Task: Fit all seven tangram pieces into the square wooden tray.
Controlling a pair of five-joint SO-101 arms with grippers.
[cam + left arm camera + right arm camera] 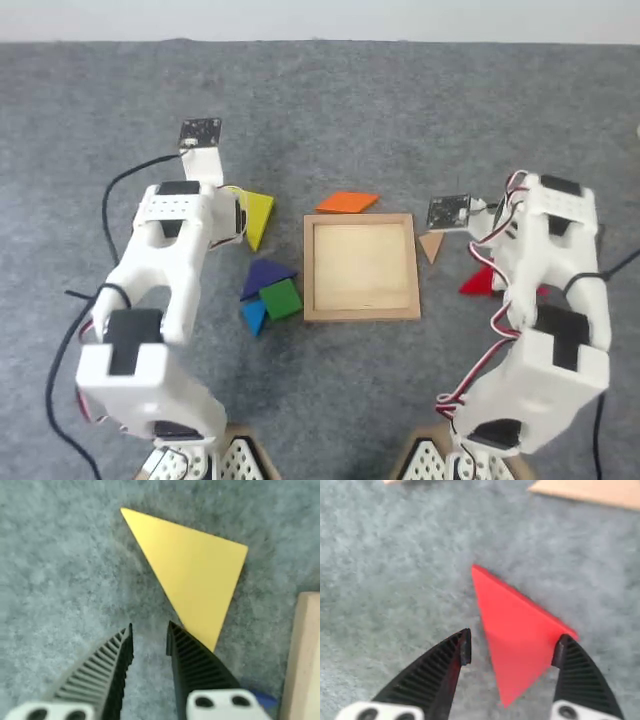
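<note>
The square wooden tray (311, 268) lies empty at mid-table. Left of it is a yellow triangle (258, 215), with my left gripper (149, 634) just short of it. Its fingers are a narrow gap apart with only carpet between them, and one finger (185, 650) overlaps a corner of the yellow triangle (195, 570). Right of the tray, my right gripper (514, 647) is open astride the red triangle (520, 635), a finger on each side. The red triangle (477, 283) peeks out from under that arm.
An orange parallelogram (347, 202) lies beyond the tray and a small tan triangle (431, 246) off its right edge. A purple triangle (268, 275), green square (282, 299) and blue triangle (254, 317) cluster at the tray's left. Grey carpet covers the table.
</note>
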